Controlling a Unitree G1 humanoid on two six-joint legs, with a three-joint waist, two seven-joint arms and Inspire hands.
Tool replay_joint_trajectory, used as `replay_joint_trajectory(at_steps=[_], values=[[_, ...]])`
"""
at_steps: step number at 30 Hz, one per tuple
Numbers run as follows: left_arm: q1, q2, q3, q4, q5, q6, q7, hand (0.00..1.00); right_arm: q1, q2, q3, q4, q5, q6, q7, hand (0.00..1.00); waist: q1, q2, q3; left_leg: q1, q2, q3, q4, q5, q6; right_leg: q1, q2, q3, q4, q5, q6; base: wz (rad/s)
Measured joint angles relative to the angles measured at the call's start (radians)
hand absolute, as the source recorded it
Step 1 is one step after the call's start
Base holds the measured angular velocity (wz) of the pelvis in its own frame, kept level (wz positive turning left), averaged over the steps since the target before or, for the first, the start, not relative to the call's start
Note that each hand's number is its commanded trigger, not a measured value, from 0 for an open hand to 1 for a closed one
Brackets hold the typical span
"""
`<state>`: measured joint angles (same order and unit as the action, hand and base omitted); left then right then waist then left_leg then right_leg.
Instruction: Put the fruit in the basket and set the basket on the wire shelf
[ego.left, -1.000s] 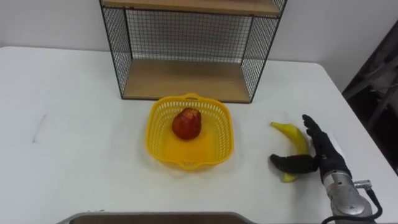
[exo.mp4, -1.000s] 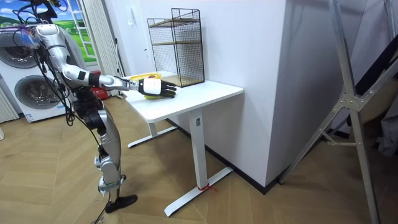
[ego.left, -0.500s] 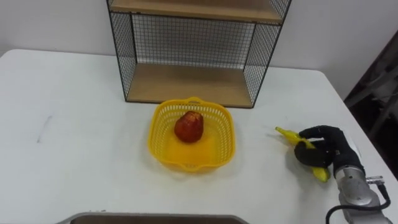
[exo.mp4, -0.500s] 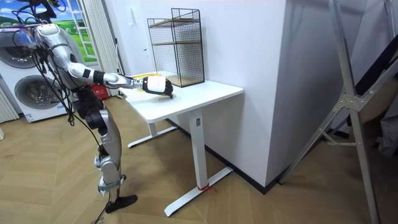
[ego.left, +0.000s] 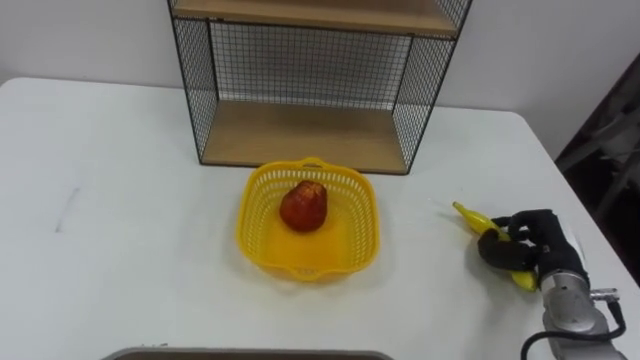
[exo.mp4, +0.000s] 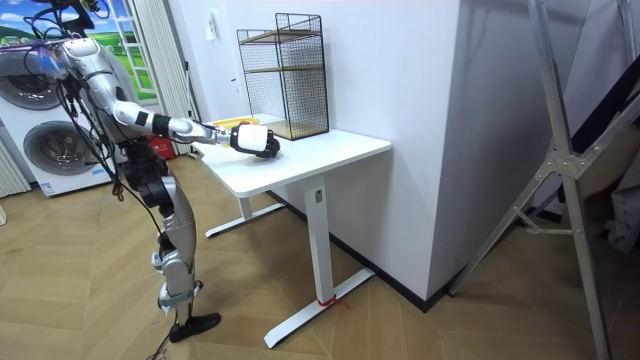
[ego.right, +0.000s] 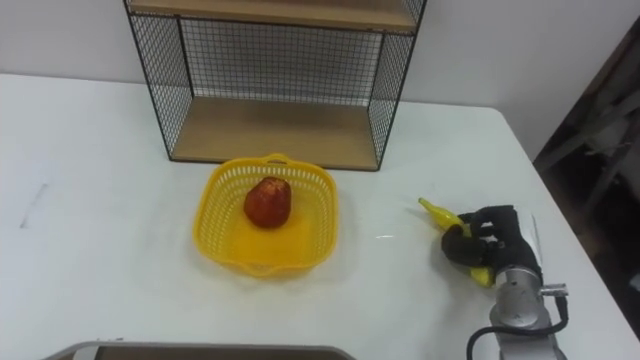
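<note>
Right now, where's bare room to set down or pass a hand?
Bare: the table left of the basket, the strip between basket and banana, the bottom board of the wire shelf. Crowded: the right edge, where the right hand grips the banana.

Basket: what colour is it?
The basket is yellow, an open mesh; the left eye view shows it best.
</note>
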<state>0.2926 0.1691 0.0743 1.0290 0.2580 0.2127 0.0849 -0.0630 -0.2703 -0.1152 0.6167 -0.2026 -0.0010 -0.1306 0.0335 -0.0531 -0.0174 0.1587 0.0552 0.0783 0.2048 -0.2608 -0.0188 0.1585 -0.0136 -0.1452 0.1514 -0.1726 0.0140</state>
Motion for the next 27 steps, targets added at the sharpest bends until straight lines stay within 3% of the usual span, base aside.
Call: replay_joint_trajectory(at_steps=[7, 9, 12, 15, 21, 27], values=[[-0.002, 0.001, -0.008, -0.009, -0.011, 0.000, 0.000, 0.00, 0.009, 0.001, 0.024, -0.102, 0.090, 0.080, 0.001, 1.00, 0.002, -0.004, 0.0055, -0.017, 0.000, 0.005, -0.001, 0.000, 0.000, -0.018, 0.001, 0.012, 0.006, 0.000, 0.000, -0.03], [-0.010, 0.001, -0.014, -0.009, -0.013, -0.003, 0.000, 0.00, 0.020, 0.002, 0.044, -0.162, 0.152, 0.103, 0.004, 1.00, 0.002, 0.000, 0.0127, -0.017, 0.000, 0.014, -0.005, 0.000, 0.000, -0.023, 0.003, 0.021, 0.006, 0.000, 0.000, -0.11], [-0.006, 0.000, -0.021, -0.009, -0.011, -0.017, -0.002, 0.00, 0.040, 0.027, 0.097, -0.264, 0.212, 0.105, 0.012, 1.00, 0.003, 0.011, 0.0192, -0.017, 0.001, 0.026, -0.003, 0.001, 0.000, -0.037, 0.003, 0.031, 0.019, 0.000, 0.000, -0.13], [-0.012, 0.000, -0.021, -0.009, -0.009, -0.029, -0.012, 0.00, 0.047, 0.053, 0.137, -0.332, 0.312, 0.105, 0.032, 1.00, 0.003, 0.015, 0.0203, -0.020, 0.001, 0.026, -0.001, 0.000, 0.001, -0.040, 0.001, 0.027, 0.019, 0.000, 0.000, -0.01], [0.002, -0.003, -0.021, -0.007, -0.008, -0.046, -0.029, 0.00, 0.047, 0.069, 0.138, -0.443, 0.533, 0.099, 0.084, 1.00, 0.003, 0.026, 0.0159, -0.027, 0.001, 0.014, 0.003, 0.001, 0.001, -0.039, -0.001, 0.009, 0.020, 0.000, 0.000, 0.06], [0.021, -0.006, -0.030, -0.008, -0.008, -0.074, -0.028, 0.00, 0.047, 0.068, 0.142, -0.536, 0.617, 0.084, 0.124, 1.00, 0.003, 0.031, 0.0144, -0.028, 0.001, 0.014, 0.001, 0.001, 0.001, -0.038, -0.001, 0.008, 0.020, 0.000, 0.000, 0.01]])
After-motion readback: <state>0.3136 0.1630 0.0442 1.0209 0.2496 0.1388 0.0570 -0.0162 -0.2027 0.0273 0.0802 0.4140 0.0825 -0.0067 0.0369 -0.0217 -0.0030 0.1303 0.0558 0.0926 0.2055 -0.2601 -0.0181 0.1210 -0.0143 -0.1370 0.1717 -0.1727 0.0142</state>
